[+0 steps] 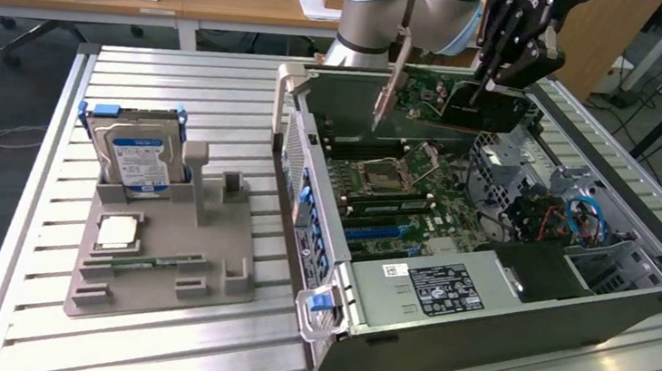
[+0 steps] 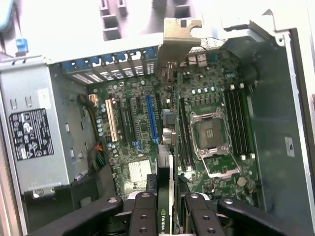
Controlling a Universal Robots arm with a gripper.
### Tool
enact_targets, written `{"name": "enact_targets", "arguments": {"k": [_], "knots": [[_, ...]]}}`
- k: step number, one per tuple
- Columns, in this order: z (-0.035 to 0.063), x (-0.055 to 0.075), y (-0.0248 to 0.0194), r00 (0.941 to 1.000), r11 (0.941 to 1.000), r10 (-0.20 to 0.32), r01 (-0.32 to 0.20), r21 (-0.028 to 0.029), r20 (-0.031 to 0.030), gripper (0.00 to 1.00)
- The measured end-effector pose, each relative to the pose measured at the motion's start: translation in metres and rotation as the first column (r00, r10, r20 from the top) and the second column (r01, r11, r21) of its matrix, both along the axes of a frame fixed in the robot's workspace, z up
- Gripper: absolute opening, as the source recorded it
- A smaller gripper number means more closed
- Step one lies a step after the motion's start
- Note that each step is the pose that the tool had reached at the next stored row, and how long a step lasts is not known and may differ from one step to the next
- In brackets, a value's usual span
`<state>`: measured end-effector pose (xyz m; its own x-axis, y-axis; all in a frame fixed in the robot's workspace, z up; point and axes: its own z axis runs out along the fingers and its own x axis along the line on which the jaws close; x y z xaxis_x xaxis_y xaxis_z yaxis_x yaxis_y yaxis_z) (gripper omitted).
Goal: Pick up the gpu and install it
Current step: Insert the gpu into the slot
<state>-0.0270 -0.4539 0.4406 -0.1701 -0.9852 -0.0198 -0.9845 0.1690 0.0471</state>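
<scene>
Claw (image 1: 488, 85) was pinching the gpu (image 1: 454, 106) upright over the far end of the open case (image 1: 510, 349), probably so its edge lined up with the motherboard (image 1: 409, 193) slots.

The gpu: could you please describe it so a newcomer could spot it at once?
Find the open computer case on the exterior view's right. Above its far end, the gripper holds the gpu: a flat card with a pale metal bracket, the only part held aloft.
</scene>
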Motion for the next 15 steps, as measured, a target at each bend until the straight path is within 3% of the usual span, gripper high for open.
{"name": "enact_targets", "arguments": {"k": [5,10,15], "knots": [[-0.0008,0.0,0.0,0.9959,0.9959,0.091,-0.091,0.0,0.0,0.26],[-0.0015,0.0,0.0,0.9835,0.9835,0.181,-0.181,0.0,0.0,0.26],[-0.0015,0.0,0.0,0.9818,0.9818,0.19,-0.19,0.0,0.0,0.26]]}}
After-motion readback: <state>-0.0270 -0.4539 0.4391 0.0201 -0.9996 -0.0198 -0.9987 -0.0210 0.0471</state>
